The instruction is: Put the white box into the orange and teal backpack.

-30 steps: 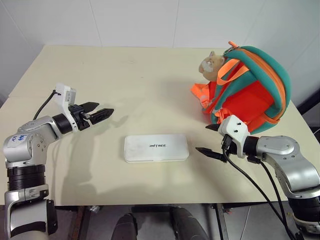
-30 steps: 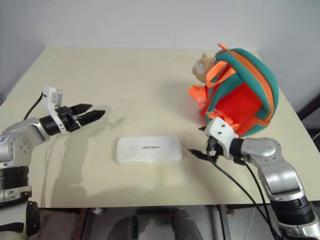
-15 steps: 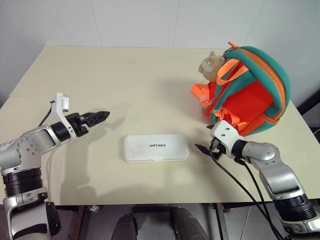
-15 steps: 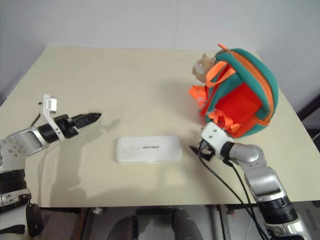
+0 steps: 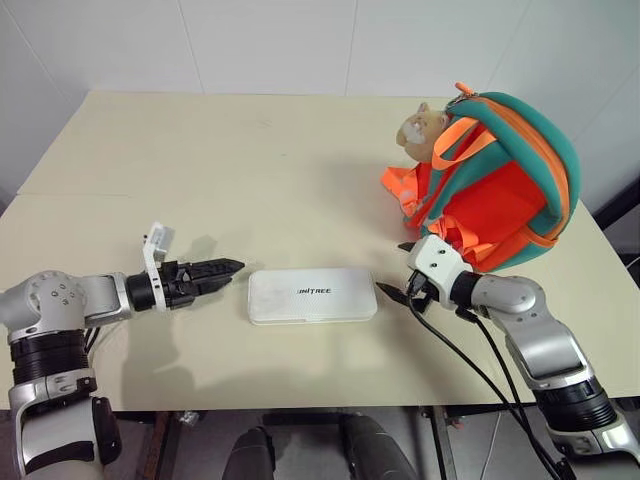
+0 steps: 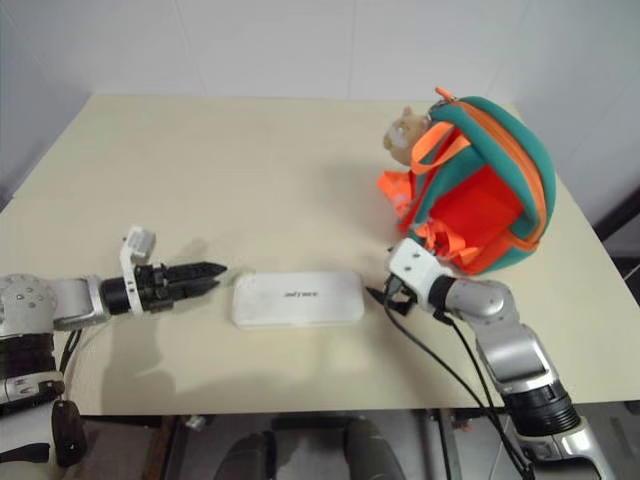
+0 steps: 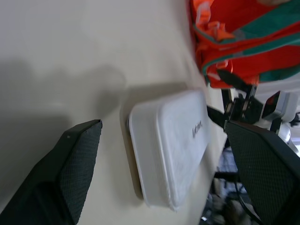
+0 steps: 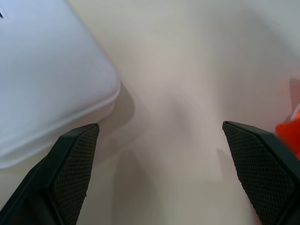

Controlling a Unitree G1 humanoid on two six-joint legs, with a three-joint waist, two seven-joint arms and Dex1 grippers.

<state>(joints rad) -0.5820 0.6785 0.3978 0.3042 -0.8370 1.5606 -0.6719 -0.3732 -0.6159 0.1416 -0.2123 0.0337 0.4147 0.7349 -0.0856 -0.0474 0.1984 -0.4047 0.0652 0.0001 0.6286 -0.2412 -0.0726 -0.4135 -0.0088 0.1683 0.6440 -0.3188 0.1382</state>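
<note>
Lying flat on the table (image 5: 300, 150), white box (image 5: 312, 295) sits between both grippers | left gripper (image 5: 218, 270) spread wide, tips just short of its left end | right gripper (image 5: 398, 270) spread wide at its right end | orange and teal backpack (image 5: 500, 175) just behind right gripper

The white box (image 5: 313, 295) lies between both pincers, the backpack (image 5: 500, 180) behind right.

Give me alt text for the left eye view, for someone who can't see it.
A white box lies flat on a beige table, with the open left gripper and open right gripper at its two ends. An orange and teal backpack sits behind the right gripper.
</note>
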